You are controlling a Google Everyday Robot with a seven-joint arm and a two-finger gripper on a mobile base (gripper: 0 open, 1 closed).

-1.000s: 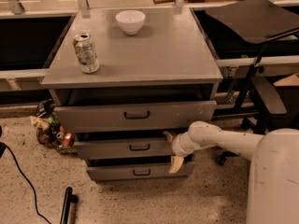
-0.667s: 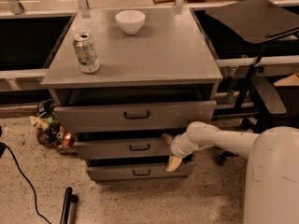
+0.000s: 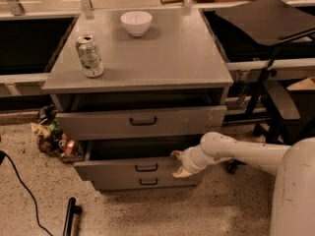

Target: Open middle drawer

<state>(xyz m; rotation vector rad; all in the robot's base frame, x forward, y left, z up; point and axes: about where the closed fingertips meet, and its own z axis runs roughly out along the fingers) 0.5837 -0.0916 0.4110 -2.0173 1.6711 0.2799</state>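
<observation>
Gripper (image 3: 178, 164) sits with its fingers spread apart against the right end of the middle drawer (image 3: 113, 170). That drawer juts partway out of the grey cabinet (image 3: 162, 58), below the top drawer (image 3: 98, 124).

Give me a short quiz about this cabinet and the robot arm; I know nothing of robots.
1. True or false: the white bowl stands on the floor.
2. What stands near the left edge of the cabinet top? A) a can B) a book C) a lamp
3. Fill in: the gripper is at the picture's right end of the front of the ___ drawer.

Key: 1. False, it stands on the cabinet top. 2. A. 3. Middle; the middle drawer is pulled partly out.
</observation>
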